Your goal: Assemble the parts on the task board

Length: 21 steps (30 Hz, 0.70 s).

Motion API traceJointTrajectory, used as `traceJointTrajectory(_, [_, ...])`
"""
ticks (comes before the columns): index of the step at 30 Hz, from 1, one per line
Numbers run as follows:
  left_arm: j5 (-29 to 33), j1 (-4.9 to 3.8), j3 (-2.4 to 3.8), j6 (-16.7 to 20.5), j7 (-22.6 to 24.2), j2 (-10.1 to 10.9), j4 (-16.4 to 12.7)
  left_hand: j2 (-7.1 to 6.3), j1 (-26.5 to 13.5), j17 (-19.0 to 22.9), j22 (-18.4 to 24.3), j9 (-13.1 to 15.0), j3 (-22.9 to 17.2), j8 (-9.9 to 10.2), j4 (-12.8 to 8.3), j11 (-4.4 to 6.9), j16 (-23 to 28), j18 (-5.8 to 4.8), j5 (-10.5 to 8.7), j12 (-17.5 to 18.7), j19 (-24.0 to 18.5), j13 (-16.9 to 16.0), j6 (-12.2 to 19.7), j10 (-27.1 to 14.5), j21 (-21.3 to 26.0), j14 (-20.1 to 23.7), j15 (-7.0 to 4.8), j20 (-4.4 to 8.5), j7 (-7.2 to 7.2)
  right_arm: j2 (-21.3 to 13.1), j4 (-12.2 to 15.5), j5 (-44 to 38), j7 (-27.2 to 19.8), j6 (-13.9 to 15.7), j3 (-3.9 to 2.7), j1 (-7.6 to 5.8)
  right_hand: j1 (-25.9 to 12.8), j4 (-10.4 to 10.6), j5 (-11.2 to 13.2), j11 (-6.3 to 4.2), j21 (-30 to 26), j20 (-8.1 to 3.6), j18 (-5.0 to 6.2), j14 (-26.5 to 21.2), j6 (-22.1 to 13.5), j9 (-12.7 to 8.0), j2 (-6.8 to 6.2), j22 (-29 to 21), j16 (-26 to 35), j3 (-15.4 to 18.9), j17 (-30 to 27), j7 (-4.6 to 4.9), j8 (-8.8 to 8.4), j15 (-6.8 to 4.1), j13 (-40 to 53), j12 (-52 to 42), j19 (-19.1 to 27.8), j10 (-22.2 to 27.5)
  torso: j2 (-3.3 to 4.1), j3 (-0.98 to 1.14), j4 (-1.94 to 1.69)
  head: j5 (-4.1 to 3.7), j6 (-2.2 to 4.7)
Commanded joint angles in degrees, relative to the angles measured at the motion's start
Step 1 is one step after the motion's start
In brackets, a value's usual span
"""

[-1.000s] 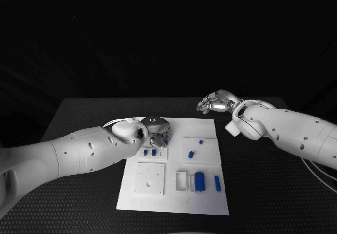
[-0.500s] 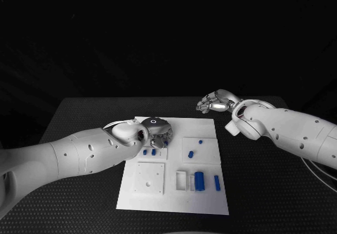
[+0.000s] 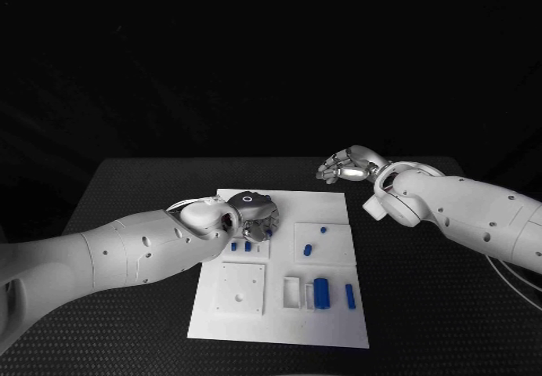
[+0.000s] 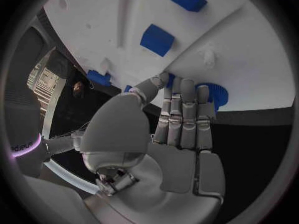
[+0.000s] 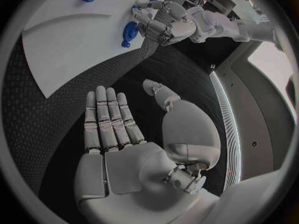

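Head view, looking down: white task board (image 3: 283,325) at the middle of the black table (image 3: 135,313). Over the board's 11 o'clock corner, left hand (image 3: 254,219), palm down, fingertips low over the plate. From the left wrist view, fingers (image 4: 181,114) straight and pressed side by side, thumb bent in beside them, a blue ribbed part (image 4: 215,93) beyond the little finger near a board edge, thumb and index tips at a small blue peg. Cannot tell whether pinched or merely touched.

Past the board's 1 o'clock corner, over bare table and well apart from the board: right hand (image 3: 348,166). From the right wrist view, palm flat, fingers stretched out side by side, thumb held off to one side, nothing in it.

On the board, just at 6 o'clock of the left hand: two small blue pegs (image 3: 240,246) side by side. Toward 3 o'clock of those, on a raised square plate (image 3: 334,243): a tiny blue stud (image 3: 323,229) and, near it at 7 o'clock, a short blue pin (image 3: 307,250). Along the board's 6 o'clock half: a white square block (image 3: 243,287) at the 9 o'clock side, then a white tray (image 3: 293,290), then just beside it a thick blue cylinder (image 3: 322,291) lying lengthwise, then a slim blue bar (image 3: 349,294) near the 3 o'clock edge.
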<state>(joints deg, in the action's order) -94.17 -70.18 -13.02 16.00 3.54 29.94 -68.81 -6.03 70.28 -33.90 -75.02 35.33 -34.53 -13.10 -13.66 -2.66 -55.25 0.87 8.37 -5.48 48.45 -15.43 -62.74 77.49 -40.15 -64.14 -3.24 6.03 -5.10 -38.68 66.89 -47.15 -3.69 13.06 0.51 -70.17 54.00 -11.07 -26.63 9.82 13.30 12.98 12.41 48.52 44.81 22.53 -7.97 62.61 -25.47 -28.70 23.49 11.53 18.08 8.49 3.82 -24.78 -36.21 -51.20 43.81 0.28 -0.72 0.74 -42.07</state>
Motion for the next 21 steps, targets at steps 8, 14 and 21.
traceJointTrajectory(8, [2.9, 0.80, 1.13, -1.3, 1.1, 2.8, -2.9, 0.20, -0.1, -0.2, -1.3, 0.1, -0.1, -0.4, -0.3, 0.14, -0.4, -0.21, 0.19, 0.0, 0.5, -0.1, -0.6, 0.6, -0.5, -0.2, -0.16, 2.57, -0.07, -0.1, 0.0, 0.0, -0.7, -0.8, -0.01, 0.02, -0.4, 0.2, -0.3, 0.01, -0.3, 0.31, 0.58, 0.1, -0.4, -0.1, -0.15, 0.0, 0.4, 0.0, -0.1, 0.55, -0.23, 0.38, 0.0, 0.3, 0.0, -0.3, -0.06, 0.00, -0.02, 0.05, 0.54])
traceJointTrajectory(14, [5.8, 0.76, 3.56, -1.9, 1.5, 4.9, -5.0, 0.24, -0.1, -0.3, -1.3, 0.1, -0.1, -0.5, -0.3, 0.17, -0.5, -0.23, 0.20, 0.0, 0.6, -0.1, -0.6, 0.7, -0.6, -0.2, -0.20, 2.64, -0.05, -0.3, 0.0, 0.0, -0.7, -0.8, -0.01, 0.02, -0.4, 0.2, -0.3, 0.01, -0.3, 0.32, 0.58, 0.1, -0.4, -0.1, -0.15, 0.0, 0.4, 0.1, -0.1, 0.55, -0.23, 0.39, 0.0, 0.3, 0.0, -0.3, -0.03, 0.00, -0.08, 0.06, 0.65])
traceJointTrajectory(21, [7.4, 0.49, 5.40, -2.9, 1.0, 7.2, -6.7, 0.30, -0.2, -0.4, -1.3, 0.1, -0.2, -0.5, -0.2, 0.20, -0.6, -0.24, 0.19, 0.0, 0.7, -0.1, -0.7, 0.8, -0.7, -0.3, -0.24, 2.71, -0.03, -0.4, 0.0, 0.0, -0.6, -0.9, -0.01, 0.02, -0.3, 0.2, -0.3, 0.01, -0.3, 0.32, 0.58, 0.1, -0.4, -0.1, -0.15, 0.0, 0.4, 0.1, -0.1, 0.55, -0.23, 0.39, 0.0, 0.3, 0.0, -0.4, -0.07, -0.07, -0.16, 0.17, 0.81])
